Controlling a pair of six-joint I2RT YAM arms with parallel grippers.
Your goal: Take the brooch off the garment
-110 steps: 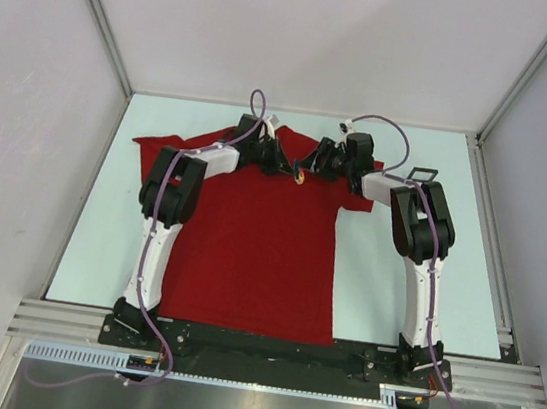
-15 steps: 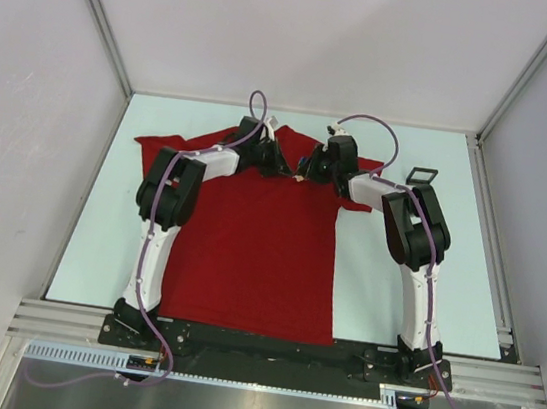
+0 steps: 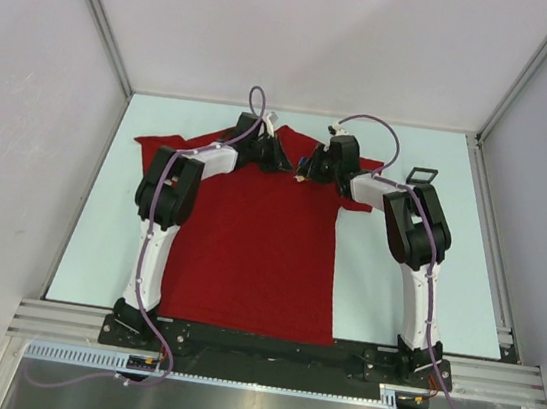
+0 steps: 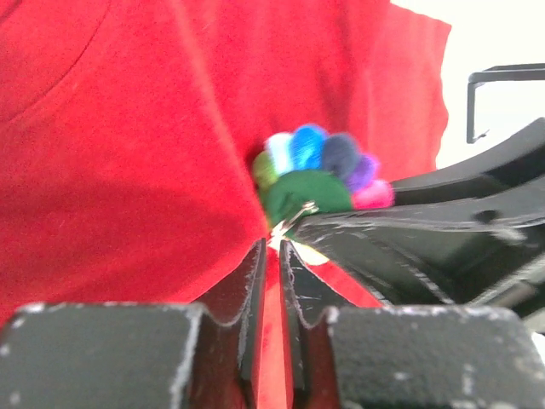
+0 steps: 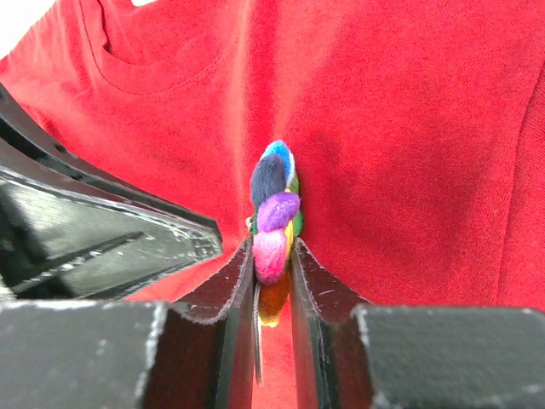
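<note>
the left arm [image 3: 167,191] and the right arm [image 3: 414,228] rise from the near edge and fold at raised elbows. their forearms angle inward, so the wrists meet close to the middle of the far edge. the left gripper [image 3: 283,164] points toward the right edge and the right gripper [image 3: 304,172] toward the left edge, tips almost touching. the left fingers [image 4: 247,281] stand nearly together over the garment [image 4: 128,170], holding nothing. the right fingers [image 5: 311,281] are clamped on the brooch [image 5: 274,223], which sits edge-on between them.
</note>
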